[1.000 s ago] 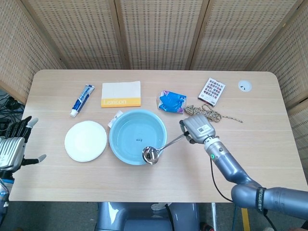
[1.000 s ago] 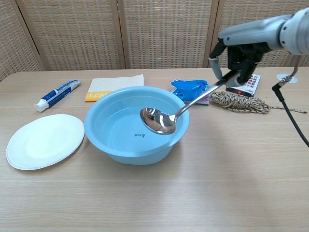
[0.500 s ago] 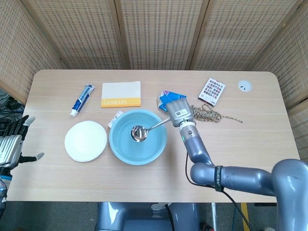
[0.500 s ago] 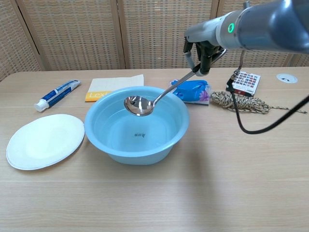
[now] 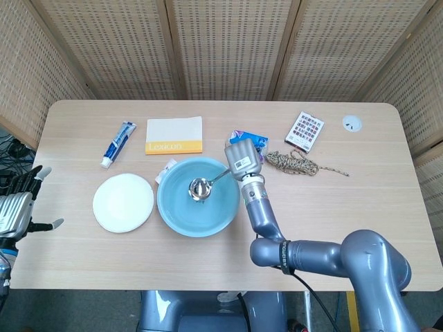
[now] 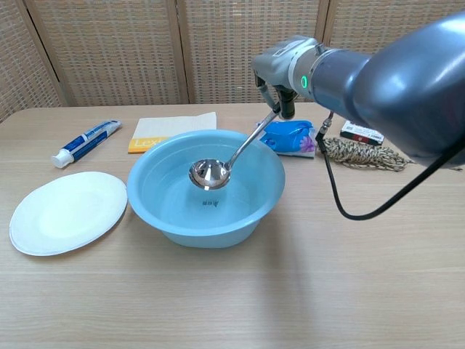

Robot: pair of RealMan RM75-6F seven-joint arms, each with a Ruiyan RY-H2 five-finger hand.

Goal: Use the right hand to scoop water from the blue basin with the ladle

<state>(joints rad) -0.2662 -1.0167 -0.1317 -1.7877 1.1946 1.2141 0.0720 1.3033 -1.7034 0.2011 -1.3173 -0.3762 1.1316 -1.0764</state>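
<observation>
The blue basin point(image 5: 169, 211) point(image 6: 163, 217) sits at the table's middle with clear water in it. My right hand point(image 5: 241, 160) point(image 6: 277, 80) hovers over the basin's far right rim and grips the handle of the steel ladle point(image 5: 200, 188) point(image 6: 211, 174). The ladle slopes down to the left, its bowl at about the height of the basin's rim. My left hand point(image 5: 19, 207) hangs off the table's left edge, fingers spread, holding nothing.
A white plate point(image 5: 123, 202) point(image 6: 64, 211) lies left of the basin. Behind it are a toothpaste tube point(image 5: 119, 143), a yellow-white box point(image 5: 174, 135) and a blue packet point(image 6: 290, 138). A rope coil point(image 5: 294, 163) and a card pack point(image 5: 304, 130) lie to the right.
My right hand swung left from beside the basin to above its far right rim. The ladle bowl went from the basin's near rim to the middle and dropped toward the water.
</observation>
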